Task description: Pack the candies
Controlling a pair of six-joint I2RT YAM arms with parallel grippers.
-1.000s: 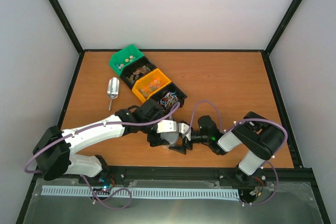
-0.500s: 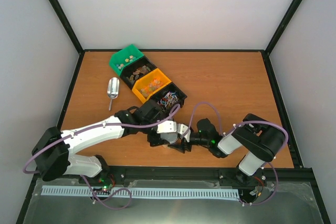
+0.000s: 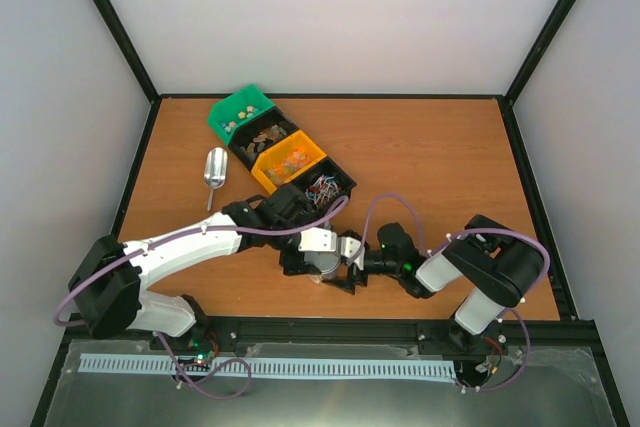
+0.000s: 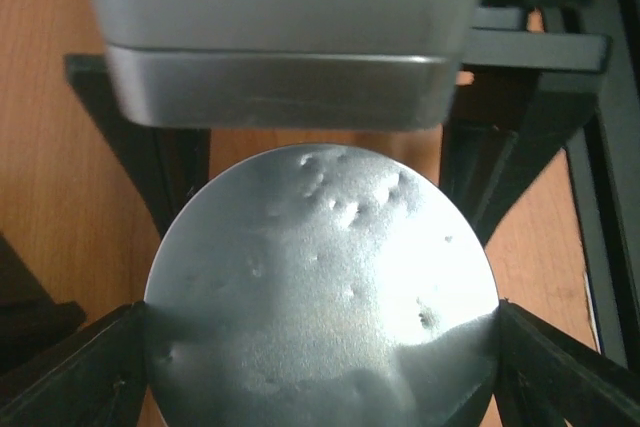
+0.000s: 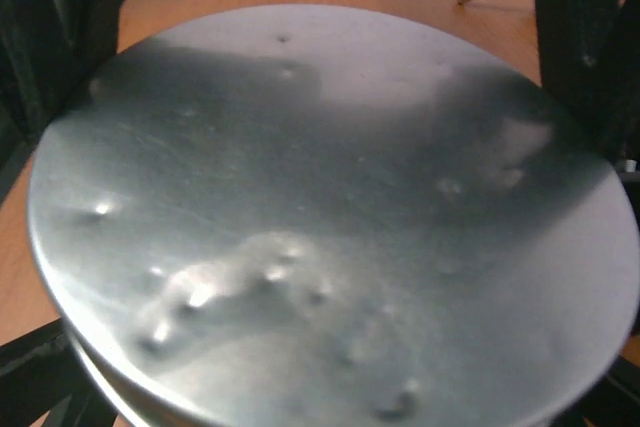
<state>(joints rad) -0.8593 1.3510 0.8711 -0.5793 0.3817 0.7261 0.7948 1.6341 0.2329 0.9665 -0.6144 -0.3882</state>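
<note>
Silver round lid (image 4: 320, 277) sits clamped in the left tool (image 4: 320, 337), right tool (image 3: 338, 269) wide astride it; candies (image 3: 321, 187) lie in four bins (image 3: 222, 119).

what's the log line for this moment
left hand: gripping round tin | right hand: open, astride tin | candies: in bins | scoop: beside bins

Soft, even light from above filled the overhead view, which was bright and sharp, with only faint, short shadows on the table (image 3: 430, 147). The right wrist view was out of focus at close range. The lid (image 4: 320, 287) flared white with glare right of centre, and the left gripper (image 4: 320, 347) blurred at the lower corners. In the right wrist view a broad shadow darkened the lid's upper half.
</note>
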